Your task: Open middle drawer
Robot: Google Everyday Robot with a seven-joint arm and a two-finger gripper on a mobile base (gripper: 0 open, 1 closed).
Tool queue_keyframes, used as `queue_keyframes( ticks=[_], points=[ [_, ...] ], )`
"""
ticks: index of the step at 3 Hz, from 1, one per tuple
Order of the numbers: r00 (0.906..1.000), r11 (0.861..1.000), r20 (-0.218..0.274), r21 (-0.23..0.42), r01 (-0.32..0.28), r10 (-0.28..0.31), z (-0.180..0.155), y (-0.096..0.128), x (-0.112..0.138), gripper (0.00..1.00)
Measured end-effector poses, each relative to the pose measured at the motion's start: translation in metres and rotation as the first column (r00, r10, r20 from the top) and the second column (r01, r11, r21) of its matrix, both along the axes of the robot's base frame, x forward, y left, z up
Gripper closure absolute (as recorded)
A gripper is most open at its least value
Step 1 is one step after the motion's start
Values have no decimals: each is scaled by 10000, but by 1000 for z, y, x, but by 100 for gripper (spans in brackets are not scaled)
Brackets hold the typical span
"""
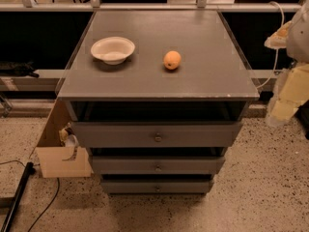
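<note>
The dark grey cabinet has three drawers stacked down its front. The middle drawer [158,165] is the second one, a long flat front with a small round metal knob [158,167]. None of its interior shows. The taller top drawer [157,134] is above it and the narrow lowest drawer [157,185] is below. My gripper [285,103], pale and yellowish, hangs at the right edge of the view. It is off to the right of the cabinet, apart from it and far from the knob.
A white bowl [113,49] and an orange fruit [172,60] sit on the cabinet top [207,76]. A cardboard box [60,153] stands against the cabinet's left side. A black cable and pole [19,192] lie on the speckled floor at the left. A rail [154,7] runs behind.
</note>
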State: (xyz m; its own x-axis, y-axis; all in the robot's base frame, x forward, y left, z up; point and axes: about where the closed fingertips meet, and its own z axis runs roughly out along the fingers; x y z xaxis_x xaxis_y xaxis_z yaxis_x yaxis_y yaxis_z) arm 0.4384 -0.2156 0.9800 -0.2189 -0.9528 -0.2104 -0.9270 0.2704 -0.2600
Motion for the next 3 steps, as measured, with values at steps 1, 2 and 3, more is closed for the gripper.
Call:
queue_keyframes(
  ticks=[1, 2, 3],
  points=[
    [10000, 10000, 0, 0, 0, 0, 0, 0, 0, 0],
    [10000, 9976, 62, 694, 17, -21, -4, -4, 1, 0],
    [9998, 9731, -16, 2294, 195, -196, -36, -10, -9, 0]
  ],
)
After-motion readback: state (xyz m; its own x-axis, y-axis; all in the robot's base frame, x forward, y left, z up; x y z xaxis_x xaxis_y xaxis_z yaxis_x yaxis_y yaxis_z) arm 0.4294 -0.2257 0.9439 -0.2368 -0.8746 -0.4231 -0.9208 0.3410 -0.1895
